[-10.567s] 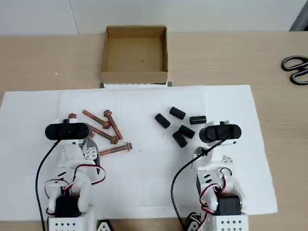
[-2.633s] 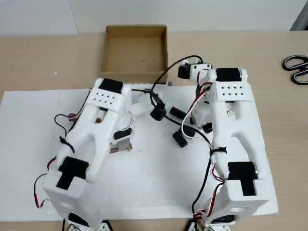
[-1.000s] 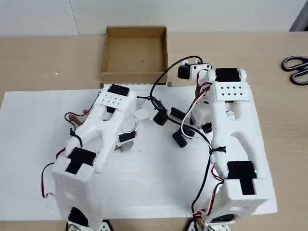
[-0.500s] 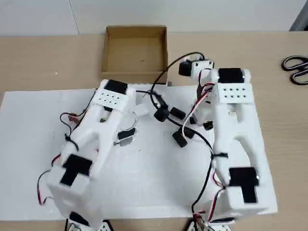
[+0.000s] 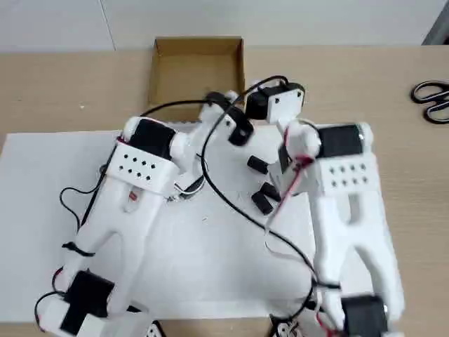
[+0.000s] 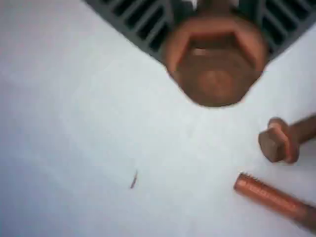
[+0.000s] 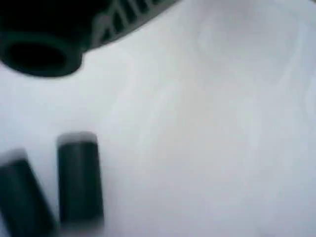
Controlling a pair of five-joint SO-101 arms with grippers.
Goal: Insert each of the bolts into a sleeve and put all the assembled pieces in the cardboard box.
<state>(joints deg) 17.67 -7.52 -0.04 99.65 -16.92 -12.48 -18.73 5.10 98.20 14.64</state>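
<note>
My left gripper (image 6: 215,22) is shut on a copper bolt (image 6: 215,69), whose hexagonal head faces the left wrist camera above the white paper. Two more bolts (image 6: 276,143) lie on the paper beyond it. In the right wrist view my right gripper (image 7: 59,27) is shut on a black sleeve (image 7: 37,54), open end toward the camera. Below it two loose sleeves (image 7: 79,177) lie on the paper. From above, the left arm (image 5: 144,165) stretches toward the front edge of the cardboard box (image 5: 196,70). The right arm (image 5: 340,175) stands beside it, with three sleeves (image 5: 261,202) between them.
A white paper sheet (image 5: 42,182) covers the table's middle. Black scissors (image 5: 431,91) lie at the far right on the bare wood. Cables from both wrists loop over the space between the arms, near the box's front edge.
Both arms have risen off the paper. The left wrist has swung up and right toward the box's front edge, and the right arm has lifted closer to the high camera.
</note>
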